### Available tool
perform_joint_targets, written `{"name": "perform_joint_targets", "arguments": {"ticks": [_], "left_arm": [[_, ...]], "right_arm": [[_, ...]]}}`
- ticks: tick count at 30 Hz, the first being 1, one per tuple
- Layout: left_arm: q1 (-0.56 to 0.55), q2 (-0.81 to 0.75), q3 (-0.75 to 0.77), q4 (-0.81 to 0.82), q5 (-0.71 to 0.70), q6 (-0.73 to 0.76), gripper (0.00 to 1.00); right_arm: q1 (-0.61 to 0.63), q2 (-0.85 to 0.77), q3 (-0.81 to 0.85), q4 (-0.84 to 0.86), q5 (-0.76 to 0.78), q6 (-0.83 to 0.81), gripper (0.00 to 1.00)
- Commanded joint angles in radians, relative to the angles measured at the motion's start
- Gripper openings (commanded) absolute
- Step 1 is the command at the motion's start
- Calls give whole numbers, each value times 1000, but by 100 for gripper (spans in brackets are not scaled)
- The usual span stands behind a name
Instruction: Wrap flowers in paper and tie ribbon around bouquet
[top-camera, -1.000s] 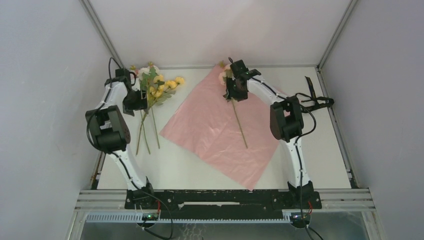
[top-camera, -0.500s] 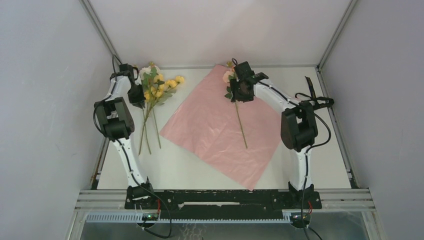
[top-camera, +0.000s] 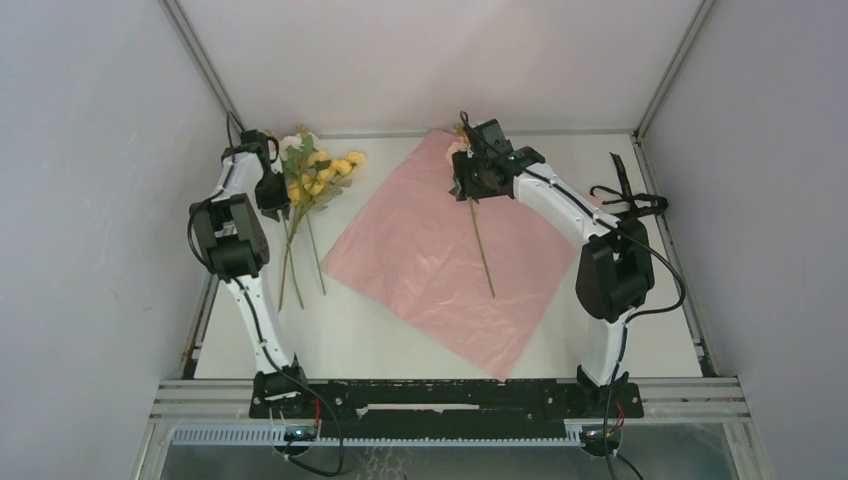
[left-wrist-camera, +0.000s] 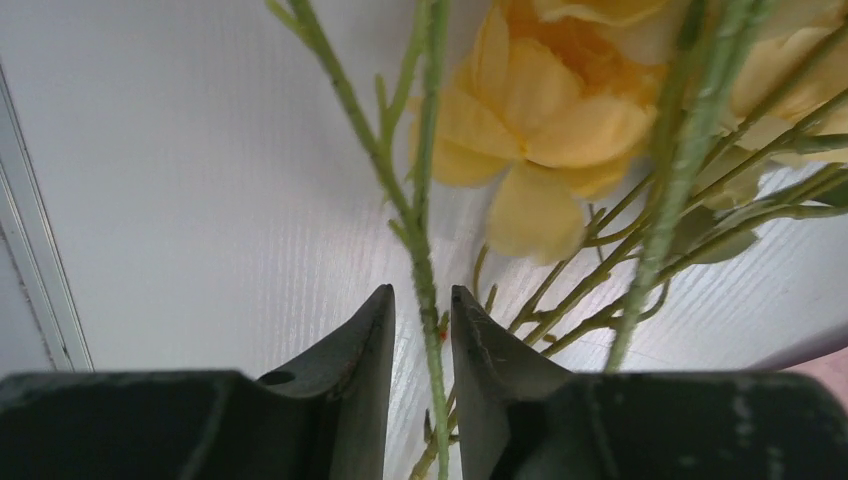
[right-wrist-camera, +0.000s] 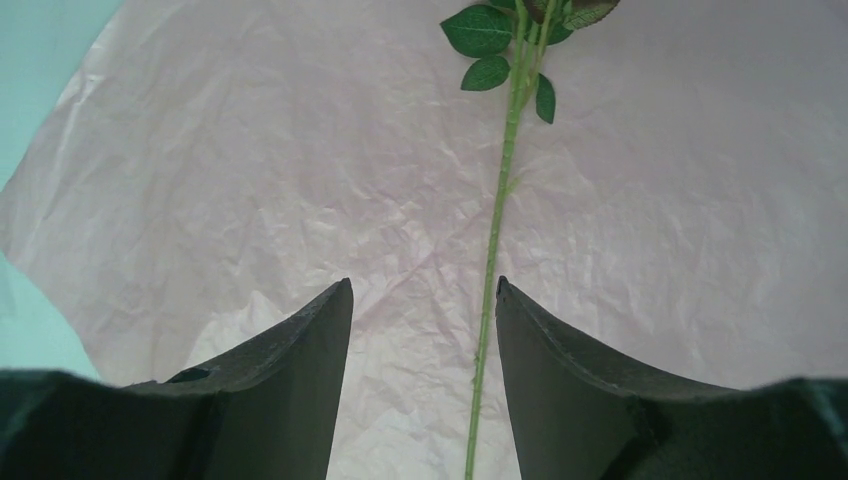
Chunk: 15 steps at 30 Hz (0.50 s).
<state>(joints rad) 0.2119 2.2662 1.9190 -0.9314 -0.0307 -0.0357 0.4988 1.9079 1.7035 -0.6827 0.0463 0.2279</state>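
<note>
Gathering the blooms onto the sheet appears to be the step in hand.

Far left: the left end effector sits low among the flowers, which lie on the bare worktop in its far-left corner, near the paper but not on it. The jaws stand narrow with one thin green stalk between them and a yellow bloom just beyond. From the wrist view I cannot tell whether that stalk is truly pinched or only bracketed. Some other stalks cross beneath the fingers and show in the gap.

Centre: the paper lies flat, pink face up, set as a diamond with one corner pointing away from the arms. A single stem already rests on it, bloom toward the far corner and stalk running down toward the near side.

Right of centre: the right end effector hovers over that stem near its leaves, jaws wide, holding nothing.

Far right: a black strip, probably the ribbon, lies by the worktop's edge, right beside the paper's right corner.

To do this step well, the left grasp should take the stalks below the leaves. It should lift them clear before crossing, so nothing drags the sheet's corner. The bunch is best laid alongside the single stem, heads together, while the right arm keeps out of the way.
</note>
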Motion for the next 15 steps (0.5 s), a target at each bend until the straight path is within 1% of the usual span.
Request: {"name": "perform_joint_targets", "arguments": {"ticks": [1, 4, 5, 7, 9, 10, 12, 15], "left_arm": [[4, 7, 42, -22, -39, 3, 33], [4, 4, 38, -28, -35, 8, 33], [4, 5, 38, -27, -32, 7, 31], [6, 5, 42, -27, -22, 7, 22], [8, 2, 44, -29, -5, 3, 6], [12, -5, 43, -32, 9, 0, 1], [31, -37, 34, -34, 47, -22, 0], [75, -151, -33, 22, 116, -72, 0]], "right_arm": [[14, -71, -5, 37, -4, -33, 63], [15, -80, -9, 34, -5, -38, 63], [15, -84, -13, 34, -6, -39, 63], [19, -93, -21, 38, -6, -39, 63], [20, -102, -31, 46, -6, -39, 63], [21, -107, -35, 47, -5, -39, 63], [25, -117, -39, 47, -4, -40, 63], [35, -138, -42, 44, -3, -52, 63]]}}
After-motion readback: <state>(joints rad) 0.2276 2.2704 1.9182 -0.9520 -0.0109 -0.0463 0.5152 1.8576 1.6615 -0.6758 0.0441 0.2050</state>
